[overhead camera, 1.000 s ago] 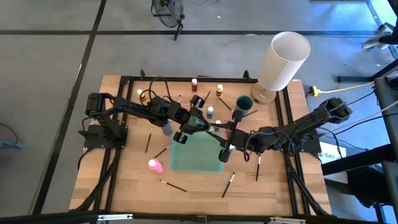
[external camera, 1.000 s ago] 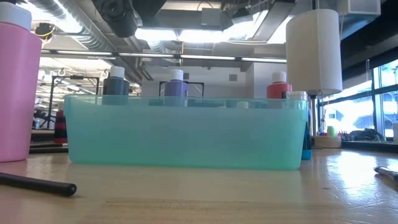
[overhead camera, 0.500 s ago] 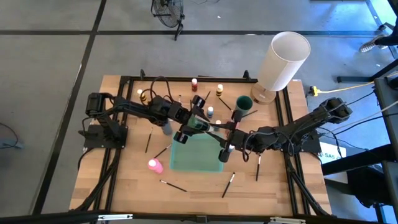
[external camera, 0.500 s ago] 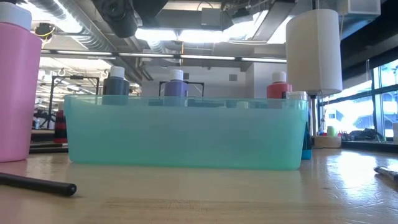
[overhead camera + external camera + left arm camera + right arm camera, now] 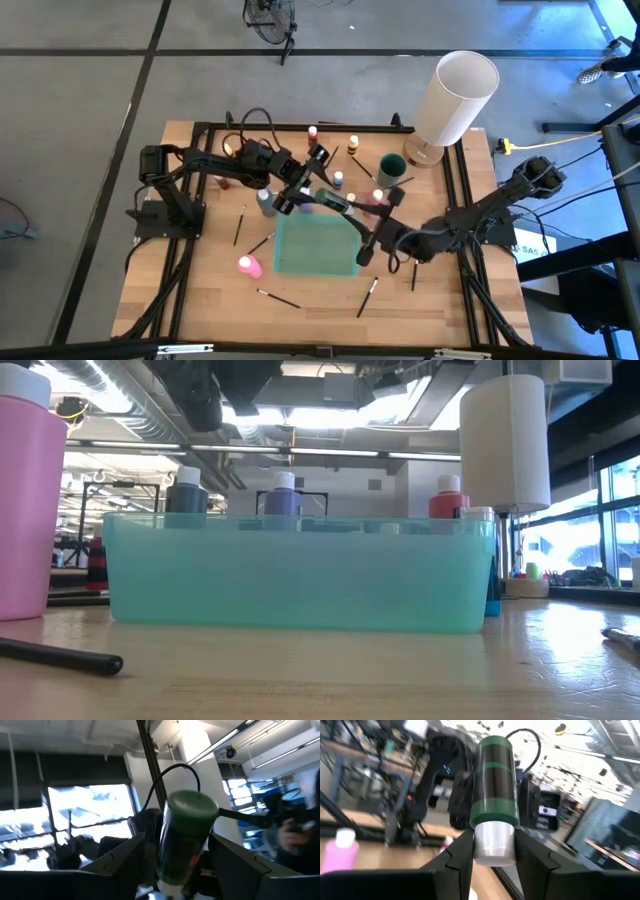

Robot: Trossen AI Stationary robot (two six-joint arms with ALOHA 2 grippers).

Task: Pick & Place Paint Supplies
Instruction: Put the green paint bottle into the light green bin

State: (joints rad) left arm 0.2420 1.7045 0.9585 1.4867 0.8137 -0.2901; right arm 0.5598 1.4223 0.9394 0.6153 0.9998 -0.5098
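Right pincer (image 5: 493, 845) has the green paint bottle (image 5: 494, 785) clamped snugly at its pale cap end, fingers pressed against both sides! Across from it, the left pincer (image 5: 177, 852) sits spread wide around the bottle's other end, with a clear gap showing on either side of the green body, so it grips nothing. From above, the bottle hangs in the air between the two arms, over the far edge of the teal bin (image 5: 315, 262) at the middle of the tabletop (image 5: 200, 290). A pink bottle (image 5: 249, 266) stands just beside the bin's near left corner, and a dark brush (image 5: 278, 298) lies on the wood nearby. At table level, a grey bottle (image 5: 186, 491), a purple bottle (image 5: 284, 495) and a red bottle (image 5: 448, 498) peek over the bin's far wall.
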